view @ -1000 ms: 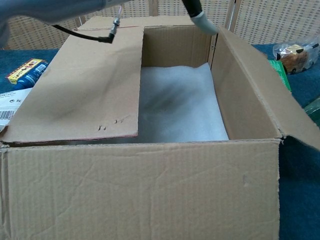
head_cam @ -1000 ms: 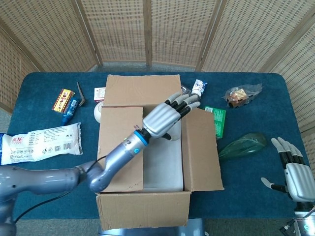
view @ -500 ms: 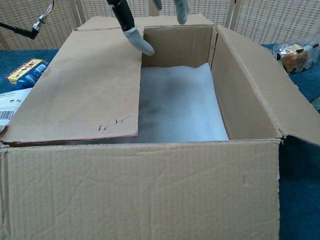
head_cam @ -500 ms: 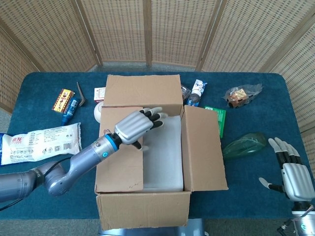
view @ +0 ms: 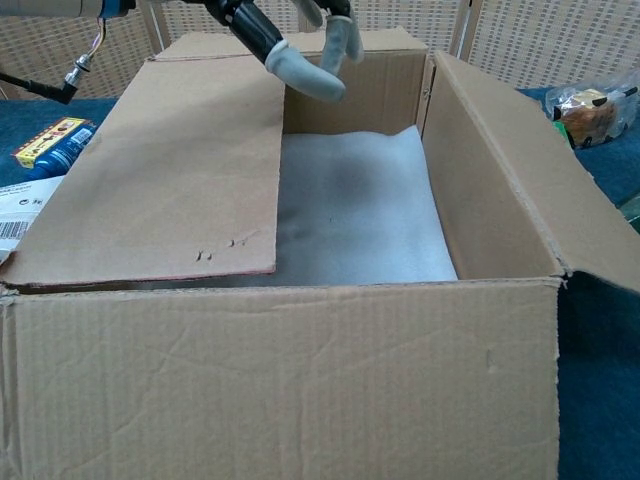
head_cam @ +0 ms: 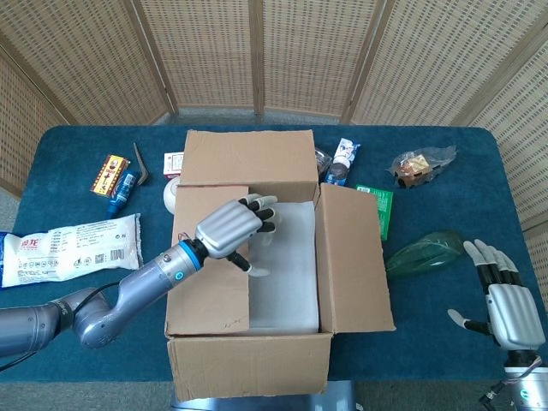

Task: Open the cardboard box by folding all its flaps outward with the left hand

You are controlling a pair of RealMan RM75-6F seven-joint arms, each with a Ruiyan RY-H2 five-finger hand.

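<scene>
Around one cardboard box (head_cam: 257, 274) on the bench (head_cam: 445, 342) lie one white packet (head_cam: 68, 247), one green bag (head_cam: 424, 253) and one clear wrapped bundle (head_cam: 419, 164).

Left flap (head_cam: 210, 265) flat over box (view: 300, 380) opening.

Backdrop: folding screen (head_cam: 257, 51) of woven wicker panels in light wooden frames, angled around the far and side edges of the worktop. Same wicker panels visible along the top edge in the chest view (view: 80, 50). Worktop (head_cam: 428, 282) covered in dark blue cloth, rounded at the far corners. Grey floor strip (head_cam: 214, 116) between screen base and worktop. Lighting even and diffuse, soft shadows only.
</scene>
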